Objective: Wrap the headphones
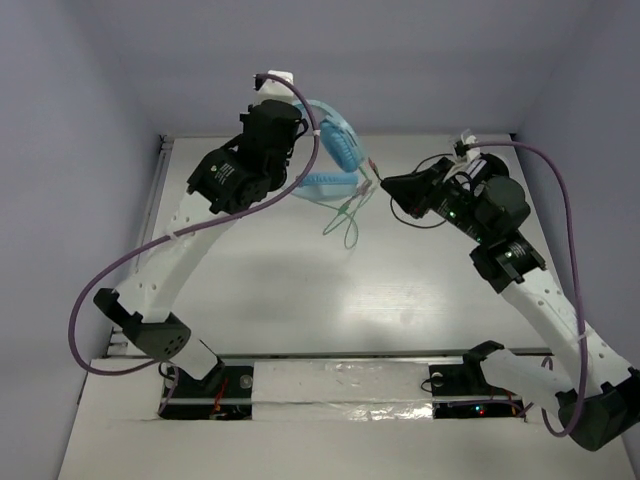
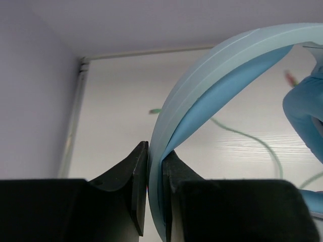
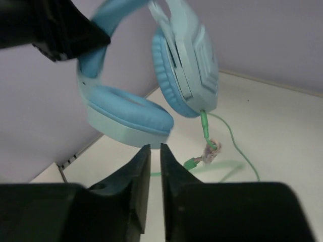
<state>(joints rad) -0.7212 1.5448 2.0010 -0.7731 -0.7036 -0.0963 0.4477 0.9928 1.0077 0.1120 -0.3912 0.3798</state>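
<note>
**Headphones (image 1: 335,150) held up by the band, cable (image 1: 348,215) hanging loose**

The left gripper (image 2: 155,151) is pinched on the padded band. It holds the headphones above the table (image 1: 300,300) at the upper centre of the top view, probably so the cups hang clear and the cable dangles where it can be wound. The right gripper (image 3: 155,148) sits just right of the cups, near the plug. Its fingers are almost together with a thin gap, and the cable is not between them.
</note>
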